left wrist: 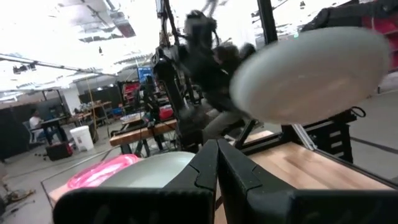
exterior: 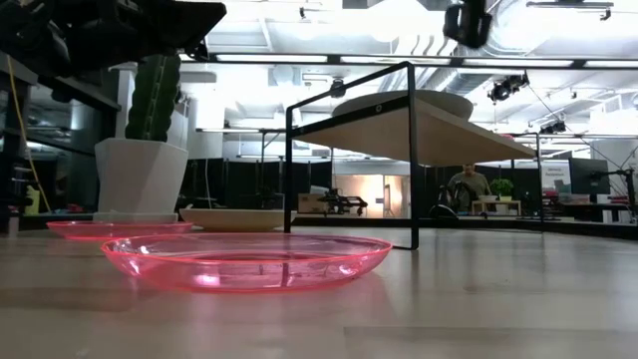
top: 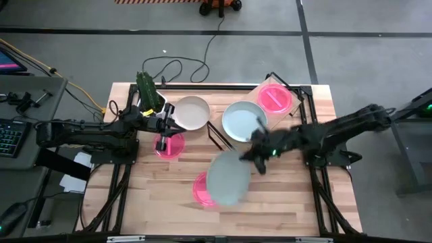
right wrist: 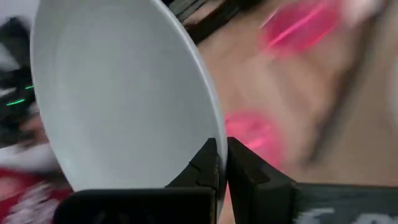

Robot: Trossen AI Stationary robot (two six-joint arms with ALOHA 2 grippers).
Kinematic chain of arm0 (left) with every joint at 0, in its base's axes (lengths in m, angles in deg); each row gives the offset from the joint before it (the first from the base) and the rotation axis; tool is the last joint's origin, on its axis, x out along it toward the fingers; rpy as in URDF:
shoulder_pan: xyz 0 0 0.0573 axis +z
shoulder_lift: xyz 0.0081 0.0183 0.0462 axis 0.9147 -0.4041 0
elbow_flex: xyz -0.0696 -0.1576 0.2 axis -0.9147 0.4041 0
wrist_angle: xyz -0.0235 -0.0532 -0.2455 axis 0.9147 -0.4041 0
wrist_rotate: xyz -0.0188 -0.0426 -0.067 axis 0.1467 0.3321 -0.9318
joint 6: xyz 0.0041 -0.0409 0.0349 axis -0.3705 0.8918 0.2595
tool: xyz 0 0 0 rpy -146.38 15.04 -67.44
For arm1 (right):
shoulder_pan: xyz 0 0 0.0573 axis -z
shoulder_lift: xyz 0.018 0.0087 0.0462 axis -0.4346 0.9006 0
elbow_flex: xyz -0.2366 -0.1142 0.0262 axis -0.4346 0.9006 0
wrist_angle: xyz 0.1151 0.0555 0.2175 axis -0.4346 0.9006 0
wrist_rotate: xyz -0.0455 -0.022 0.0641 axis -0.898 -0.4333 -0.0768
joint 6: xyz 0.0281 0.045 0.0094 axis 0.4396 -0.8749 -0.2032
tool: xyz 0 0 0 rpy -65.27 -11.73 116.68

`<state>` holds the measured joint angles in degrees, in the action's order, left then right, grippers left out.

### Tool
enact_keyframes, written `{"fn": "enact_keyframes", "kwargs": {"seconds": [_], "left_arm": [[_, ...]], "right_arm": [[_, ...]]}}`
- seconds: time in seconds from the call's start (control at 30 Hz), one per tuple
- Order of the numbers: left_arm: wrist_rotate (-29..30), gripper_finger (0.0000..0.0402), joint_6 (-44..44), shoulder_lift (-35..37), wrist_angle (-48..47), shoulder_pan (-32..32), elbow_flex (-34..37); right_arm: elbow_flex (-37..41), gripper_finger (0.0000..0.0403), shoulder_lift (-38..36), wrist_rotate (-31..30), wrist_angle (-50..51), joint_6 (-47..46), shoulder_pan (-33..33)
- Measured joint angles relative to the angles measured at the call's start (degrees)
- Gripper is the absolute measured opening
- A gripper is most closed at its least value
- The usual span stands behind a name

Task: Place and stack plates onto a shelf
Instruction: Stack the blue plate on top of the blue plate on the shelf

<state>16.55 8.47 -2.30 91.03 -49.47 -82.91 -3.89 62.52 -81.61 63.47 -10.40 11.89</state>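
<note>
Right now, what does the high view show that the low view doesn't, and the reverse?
Only the high view shows the right gripper carrying a grey-green plate above the table, the left gripper by the cream plate, and a second grey-green plate plus a pink plate on the shelf. Only the low view shows a person in the room behind. Both show the cactus pot and the two pink plates on the table.

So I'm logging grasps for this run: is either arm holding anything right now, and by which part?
The right gripper holds a grey-green plate by its rim, lifted above the table. The left gripper, near the cactus pot, appears shut and holds nothing.
</note>
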Motion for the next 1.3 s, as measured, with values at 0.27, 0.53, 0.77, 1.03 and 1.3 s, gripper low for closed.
{"fn": "enact_keyframes", "kwargs": {"seconds": [0.27,0.53,0.77,1.03,1.3], "left_arm": [[0.0,0.0000,0.2,0.1,-0.2,0.9,0.0],[0.0,0.0000,0.3,0.1,0.0,0.9,0.0],[-0.1,0.0000,0.8,0.2,0.2,0.9,0.0],[-0.1,0.0001,0.8,0.2,0.3,0.9,0.0],[-0.1,0.0001,0.8,0.2,0.3,0.9,0.0]], "right_arm": [[-12.3,0.0000,-4.7,-26.2,24.1,0.2,12.8],[-13.2,0.0000,-3.3,-27.4,37.5,-9.4,21.9],[-13.2,0.0000,-2.2,-23.0,41.2,-12.0,23.3],[-13.2,0.0000,-0.2,-18.6,44.9,-13.0,23.3],[-13.2,0.0014,0.1,-15.6,45.0,-12.8,23.6]]}}
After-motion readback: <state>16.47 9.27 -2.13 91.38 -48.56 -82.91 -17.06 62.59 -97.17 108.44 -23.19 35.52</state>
